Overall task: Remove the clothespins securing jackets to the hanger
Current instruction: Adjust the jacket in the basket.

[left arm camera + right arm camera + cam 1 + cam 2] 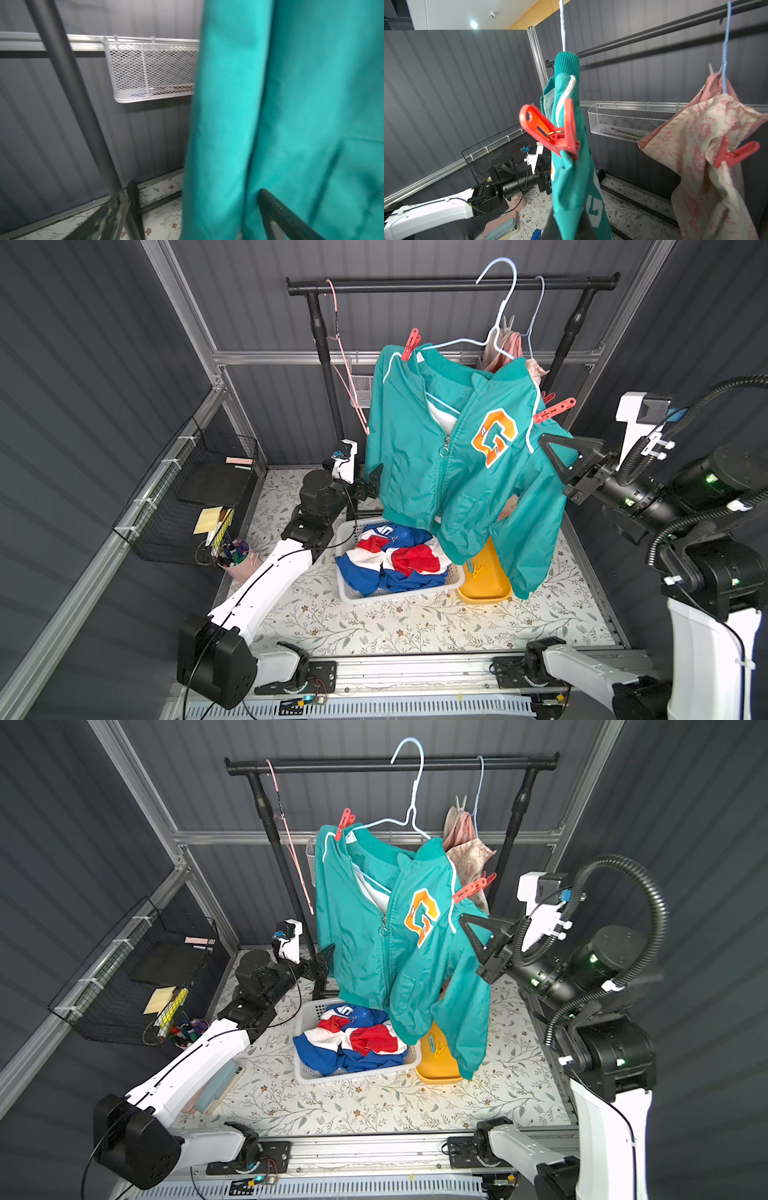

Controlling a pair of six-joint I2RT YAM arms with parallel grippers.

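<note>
Red clothespin point(552, 128) on the teal jacket's point(436, 456) shoulder, just above the right gripper point(548, 448).
The pin looks light: stiff plastic with a firm spring. Squeeze its two flared tails, which stick out away from the jacket, not the biting end. The jacket is thin, slick and free to swing on its wire hanger point(503, 302), so it likely needs steadying. The right fingers are together against the jacket's sleeve. The left gripper point(372, 483) has its fingers wide apart at the jacket's opposite edge.
</note>
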